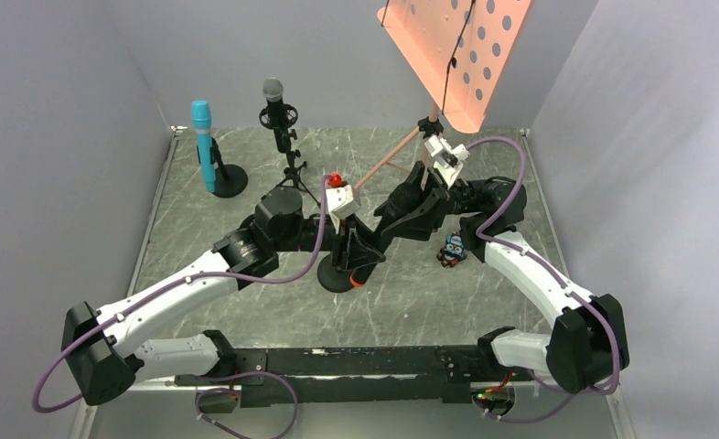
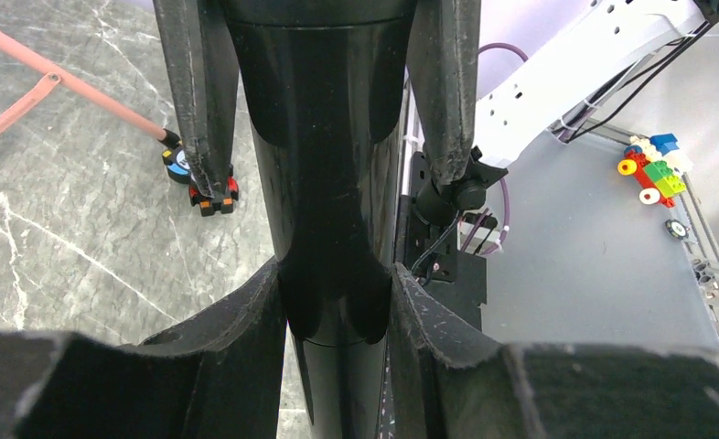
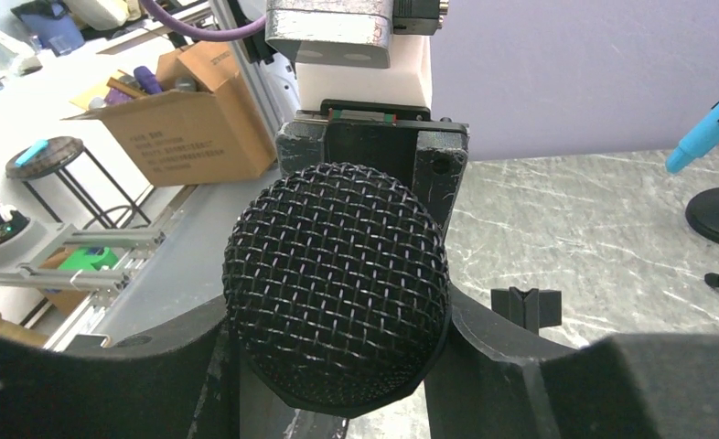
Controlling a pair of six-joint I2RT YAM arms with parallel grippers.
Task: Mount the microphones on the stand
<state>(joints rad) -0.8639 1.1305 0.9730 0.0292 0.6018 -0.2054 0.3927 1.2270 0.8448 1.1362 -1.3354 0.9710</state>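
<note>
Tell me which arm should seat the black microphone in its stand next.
Right, probably. The left fingers clamp the microphone by its handle, close by the round black base. The right fingers grip the body just below the rounded mesh head, a slippier hold.

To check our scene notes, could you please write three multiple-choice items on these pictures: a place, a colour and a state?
1. Where is the toy? A on the table beside the right arm; B in a gripper; C atop a microphone.
2. The back-left microphone is: A red; B blue; C white.
3. The left gripper is: A open and empty; B out of view; C shut on the black microphone.
Answers: A, it lies by that arm; B, its body is blue; C, it clamps the shaft.
</note>
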